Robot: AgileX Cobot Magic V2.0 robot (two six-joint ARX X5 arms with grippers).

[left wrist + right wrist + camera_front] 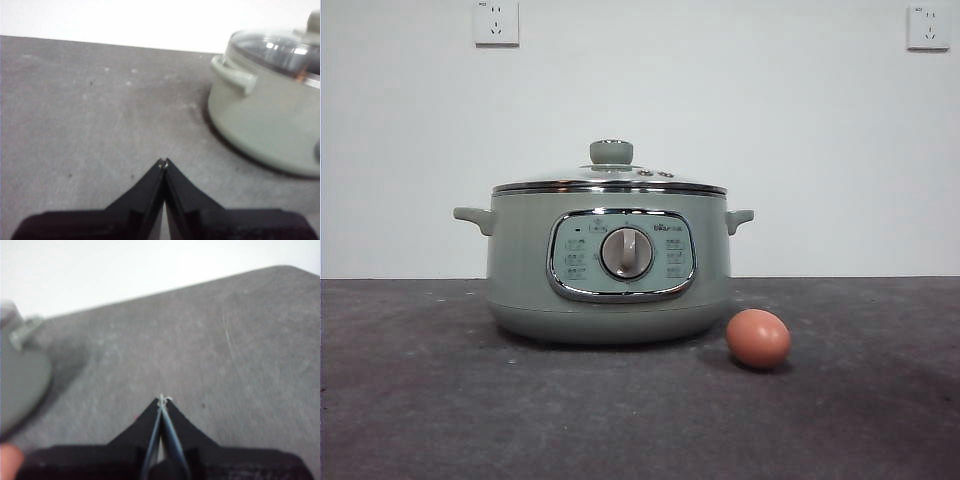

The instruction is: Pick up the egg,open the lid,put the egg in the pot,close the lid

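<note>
Both grippers, left (163,162), right (163,399): jaws closed, empty.

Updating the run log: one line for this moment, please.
egg on table beside pot | lid on pot | left claw shut, empty | right claw shut, empty | nothing grasped

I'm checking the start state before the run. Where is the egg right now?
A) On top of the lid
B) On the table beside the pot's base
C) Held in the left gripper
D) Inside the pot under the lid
B: the egg lies on the dark table close to the base of the pot, whose lid is on; the left gripper and the right gripper are shut on nothing.
</note>
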